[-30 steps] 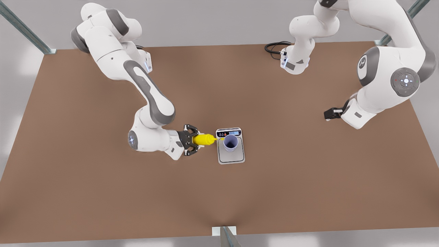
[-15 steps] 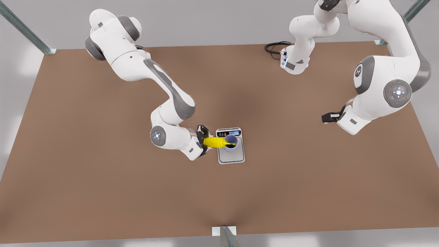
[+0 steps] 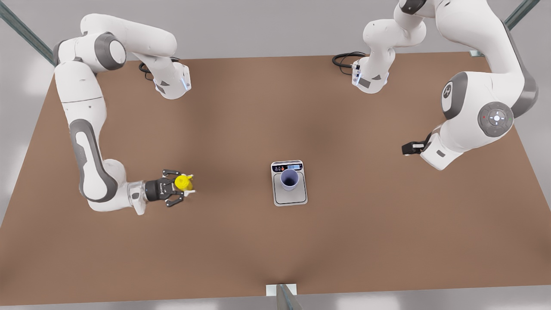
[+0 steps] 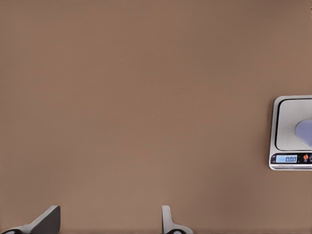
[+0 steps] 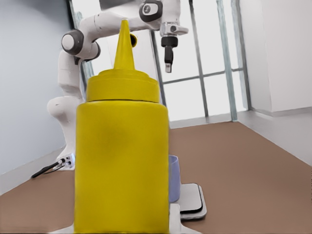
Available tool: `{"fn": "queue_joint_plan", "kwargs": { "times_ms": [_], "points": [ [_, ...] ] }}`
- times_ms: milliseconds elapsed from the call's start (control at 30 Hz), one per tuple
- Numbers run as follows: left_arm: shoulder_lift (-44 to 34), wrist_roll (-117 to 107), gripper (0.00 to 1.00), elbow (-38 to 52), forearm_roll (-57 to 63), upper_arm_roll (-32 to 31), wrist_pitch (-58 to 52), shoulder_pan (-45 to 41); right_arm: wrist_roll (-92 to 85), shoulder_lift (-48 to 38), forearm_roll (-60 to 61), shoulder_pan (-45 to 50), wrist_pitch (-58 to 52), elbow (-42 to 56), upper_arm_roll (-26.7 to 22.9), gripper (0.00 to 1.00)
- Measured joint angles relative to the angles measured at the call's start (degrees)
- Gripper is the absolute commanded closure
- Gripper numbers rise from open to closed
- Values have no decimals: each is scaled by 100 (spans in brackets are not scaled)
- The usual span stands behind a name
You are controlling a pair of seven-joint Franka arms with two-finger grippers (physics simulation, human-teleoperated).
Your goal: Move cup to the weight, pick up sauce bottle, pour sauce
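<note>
The lavender-blue cup (image 3: 289, 178) stands upright on the weight (image 3: 291, 197), a silver-grey scale near the table's middle. Well off to the front view's left, my right gripper (image 3: 186, 184) is shut on the yellow sauce bottle (image 3: 184, 182), which stands upright with its nozzle up. In the right wrist view the sauce bottle (image 5: 122, 161) is close up, with the cup (image 5: 174, 178) and the weight (image 5: 192, 201) behind it. My left gripper (image 3: 410, 148) waits open at the front view's right. Its wrist view catches the weight (image 4: 292, 113) and a sliver of the cup (image 4: 306, 131).
A black cable (image 3: 344, 58) loops by the far arm base. A metal bracket (image 3: 280, 290) sits at the table's near edge. Bare brown table (image 3: 241, 241) lies between the sauce bottle and the weight and all around them.
My right arm has pulled away from the cup toward the front view's left, carrying the sauce bottle. The bottle has gone from tipped, nozzle in the cup, to upright. The left arm barely moved.
</note>
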Motion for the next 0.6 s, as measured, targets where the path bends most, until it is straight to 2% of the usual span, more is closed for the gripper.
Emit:
{"fn": "queue_joint_plan", "kwargs": {
  "times_ms": [300, 600],
  "points": [
    [42, 5, 0, 0, 3, 0, -2, 6, -1608, 1834, -32, -98, -170, 591, -47, 53],
    [85, 5, 0, 0, 4, 0, 0, 10, -1640, 1973, -30, -100, -138, 605, -65, 52]
  ]
}}
